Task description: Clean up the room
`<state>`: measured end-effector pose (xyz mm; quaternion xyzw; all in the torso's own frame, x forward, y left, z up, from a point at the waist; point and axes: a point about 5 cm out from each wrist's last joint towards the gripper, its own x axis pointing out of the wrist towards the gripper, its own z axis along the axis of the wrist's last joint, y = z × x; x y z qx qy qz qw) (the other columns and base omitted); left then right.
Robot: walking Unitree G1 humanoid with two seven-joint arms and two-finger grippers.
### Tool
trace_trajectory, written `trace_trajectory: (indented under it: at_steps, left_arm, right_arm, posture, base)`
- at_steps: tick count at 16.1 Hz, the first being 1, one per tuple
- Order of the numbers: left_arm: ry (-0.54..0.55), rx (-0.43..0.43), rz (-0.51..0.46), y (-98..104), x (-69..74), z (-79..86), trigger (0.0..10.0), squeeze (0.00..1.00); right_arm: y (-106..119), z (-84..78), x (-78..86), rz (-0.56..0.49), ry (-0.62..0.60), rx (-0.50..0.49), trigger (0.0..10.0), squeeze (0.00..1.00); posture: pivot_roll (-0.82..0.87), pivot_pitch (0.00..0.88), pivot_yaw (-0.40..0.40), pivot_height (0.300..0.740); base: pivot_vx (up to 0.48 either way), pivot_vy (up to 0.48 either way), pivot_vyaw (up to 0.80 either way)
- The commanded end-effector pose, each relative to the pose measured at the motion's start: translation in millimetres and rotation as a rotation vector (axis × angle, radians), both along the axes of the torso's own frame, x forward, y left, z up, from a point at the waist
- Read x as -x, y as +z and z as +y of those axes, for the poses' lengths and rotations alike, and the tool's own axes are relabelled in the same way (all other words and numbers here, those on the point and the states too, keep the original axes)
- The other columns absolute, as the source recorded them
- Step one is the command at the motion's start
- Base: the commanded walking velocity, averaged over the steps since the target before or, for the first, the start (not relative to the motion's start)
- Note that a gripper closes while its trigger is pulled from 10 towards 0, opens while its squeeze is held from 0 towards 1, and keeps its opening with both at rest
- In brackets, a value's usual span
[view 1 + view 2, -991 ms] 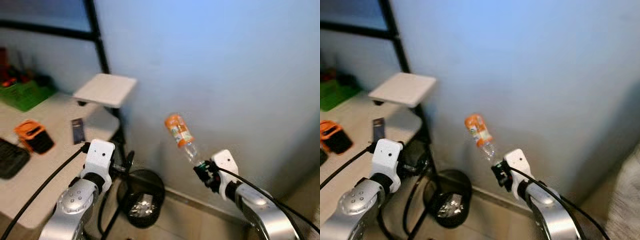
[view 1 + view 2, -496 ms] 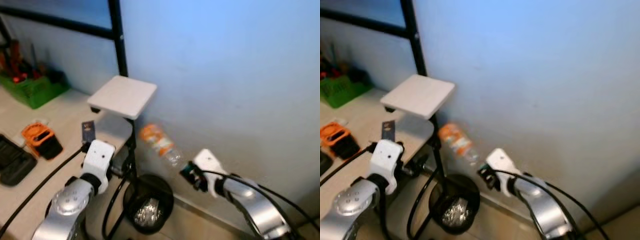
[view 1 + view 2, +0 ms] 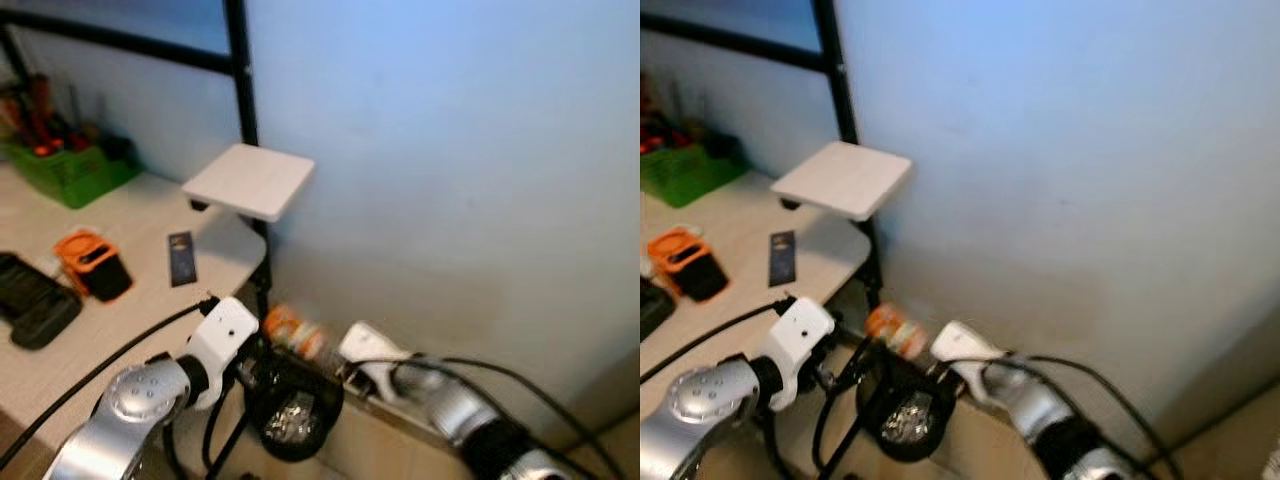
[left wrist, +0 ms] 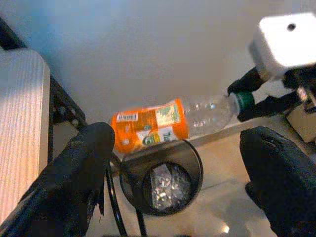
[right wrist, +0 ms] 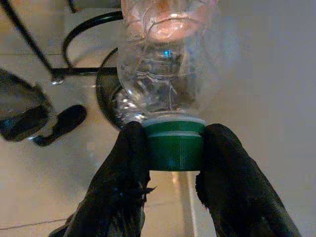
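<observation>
I hold the plastic bottle [image 4: 170, 124] sideways just above the black bin [image 4: 163, 185], which stands by the wall beside the desk [image 3: 60, 340]. My right gripper [image 5: 174, 148] is pinched on its green cap [image 5: 174, 140]. Empty, it should be light, crushable and slick; the rigid cap grips best. My left gripper [image 4: 180, 170] hangs wide apart, holding nothing. Its wrist view reveals crumpled foil [image 4: 165, 183] inside the bin.

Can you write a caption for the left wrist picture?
Right pincer holds a bottle by its cap over the bin.
</observation>
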<state>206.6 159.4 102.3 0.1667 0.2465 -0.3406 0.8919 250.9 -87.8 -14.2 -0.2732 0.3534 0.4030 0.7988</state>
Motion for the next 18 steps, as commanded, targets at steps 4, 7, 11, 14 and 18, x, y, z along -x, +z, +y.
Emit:
trace_trajectory:
  at_steps: [4,7,11,14,18]
  left_arm:
    - [-0.042,-0.025,0.095,4.3,0.4,2.6,10.0,0.00]
    - [-0.042,-0.028,0.108,5.0,3.1,3.0,10.0,0.00]
    - [-0.030,-0.031,0.116,6.3,2.6,4.3,10.0,0.00]
    - [-0.018,-0.034,0.115,7.1,1.1,6.6,10.0,0.00]
    - [0.009,-0.033,0.095,8.1,-1.7,7.5,10.0,0.00]
  right_arm:
    - [-1.9,18.1,-18.7,-0.022,0.056,0.139,10.0,0.00]
    - [2.4,27.3,-24.6,-0.035,0.068,0.140,10.0,0.06]
    - [2.6,32.6,-26.3,-0.038,0.079,0.137,10.0,1.00]
    - [-0.6,42.7,-18.6,0.024,0.069,0.043,10.0,1.00]
    - [-0.1,46.1,-14.9,0.076,-0.007,-0.134,10.0,1.00]
  posture:
    - [0.03,0.000,-0.026,0.740]
    - [0.04,0.000,-0.037,0.740]
    - [0.04,0.000,-0.041,0.740]
    - [0.04,0.000,-0.041,0.740]
    - [0.04,0.000,-0.044,0.740]
  base:
    - [0.000,0.000,0.00]
    - [0.000,0.000,0.00]
    - [0.000,0.000,0.00]
    - [0.000,0.000,0.00]
    - [0.000,0.000,0.00]
